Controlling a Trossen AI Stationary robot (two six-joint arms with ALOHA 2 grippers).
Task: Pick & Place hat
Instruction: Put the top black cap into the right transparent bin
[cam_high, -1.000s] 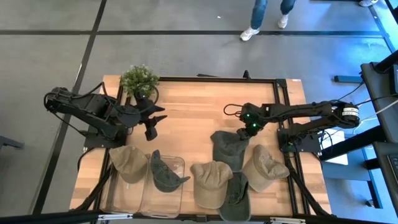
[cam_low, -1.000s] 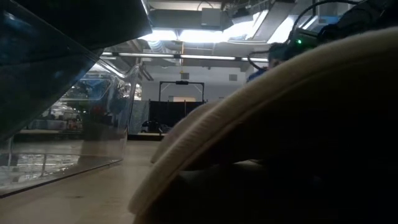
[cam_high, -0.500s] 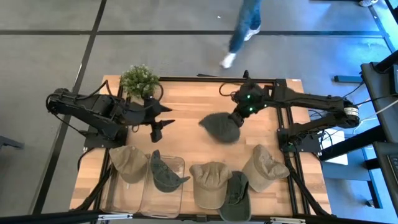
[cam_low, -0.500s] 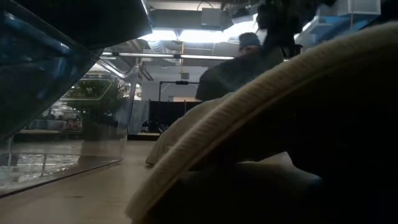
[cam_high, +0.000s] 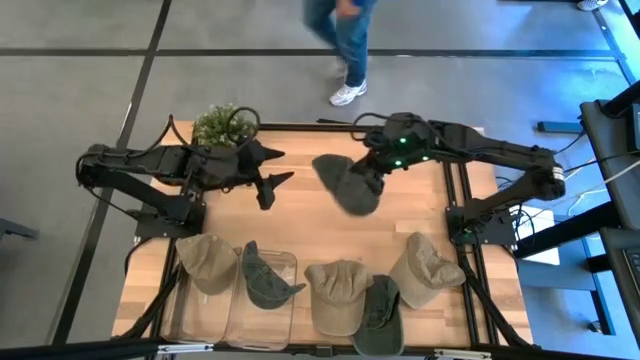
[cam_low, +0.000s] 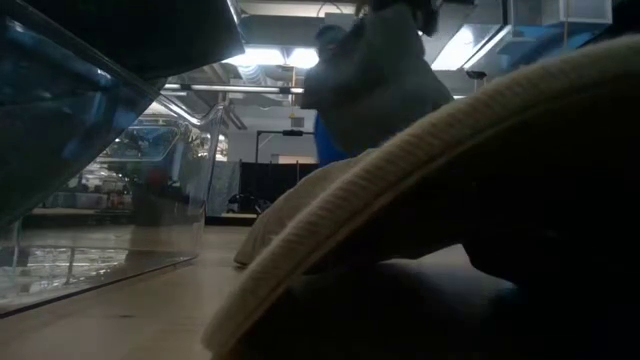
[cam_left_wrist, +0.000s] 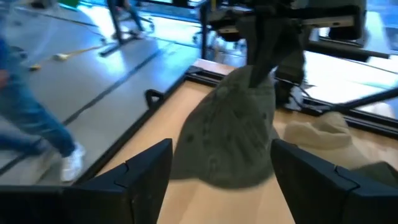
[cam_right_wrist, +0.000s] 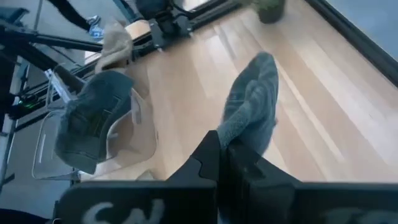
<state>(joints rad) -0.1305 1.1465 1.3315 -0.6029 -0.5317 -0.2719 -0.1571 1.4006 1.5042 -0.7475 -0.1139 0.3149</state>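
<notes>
The right gripper, clamped on the dark green fabric cap, dangles it directly ahead of the left gripper, whose fingers are spread apart.

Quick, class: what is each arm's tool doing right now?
Left tool: open, holding nothing, facing the lifted hat.
Right tool: closed on the dark green hat, lifted above the table.

The right tool has lifted the dark green hat off the row of hats at the table's 6 o'clock side and carried it toward 12 o'clock, where it now hangs. The left tool has spread its fingers wide and reached toward that hat. A person has walked leftward past the table's 12 o'clock edge.
</notes>
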